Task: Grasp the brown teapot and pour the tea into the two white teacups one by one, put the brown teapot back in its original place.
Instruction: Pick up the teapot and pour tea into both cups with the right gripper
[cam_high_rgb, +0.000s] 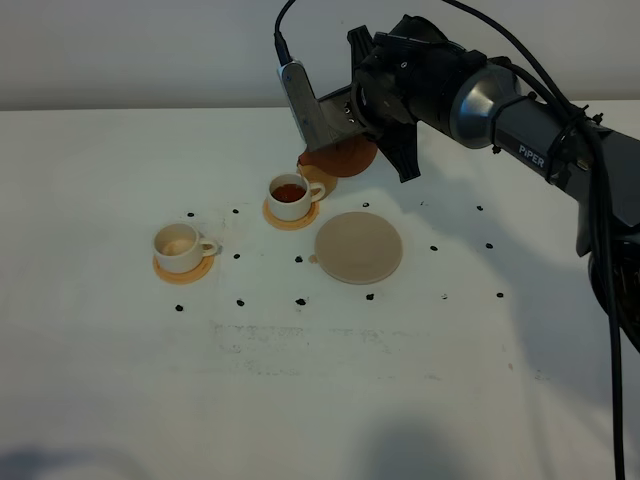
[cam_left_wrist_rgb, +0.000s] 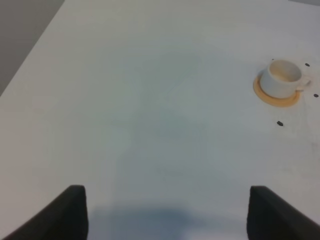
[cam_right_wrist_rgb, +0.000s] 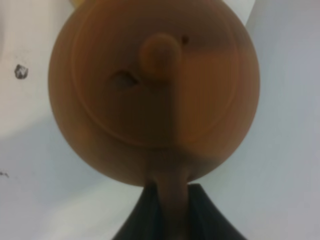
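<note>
The brown teapot (cam_high_rgb: 340, 157) hangs tilted in the exterior view, its spout dipped over the nearer-centre white teacup (cam_high_rgb: 291, 196), which holds red tea. My right gripper (cam_high_rgb: 362, 128) is shut on the teapot's handle. The right wrist view looks down at the teapot's lid (cam_right_wrist_rgb: 155, 90), with the handle pinched in the gripper (cam_right_wrist_rgb: 170, 215). The other white teacup (cam_high_rgb: 180, 246) sits on its orange coaster to the left, pale inside; it also shows in the left wrist view (cam_left_wrist_rgb: 283, 79). The beige trivet (cam_high_rgb: 359, 246) lies bare. My left gripper (cam_left_wrist_rgb: 167, 215) is open over bare table.
Small black marks (cam_high_rgb: 300, 301) dot the white table around the cups and trivet. The right arm (cam_high_rgb: 520, 120) and its cables reach in from the right. The table's far left edge (cam_left_wrist_rgb: 30, 50) shows in the left wrist view.
</note>
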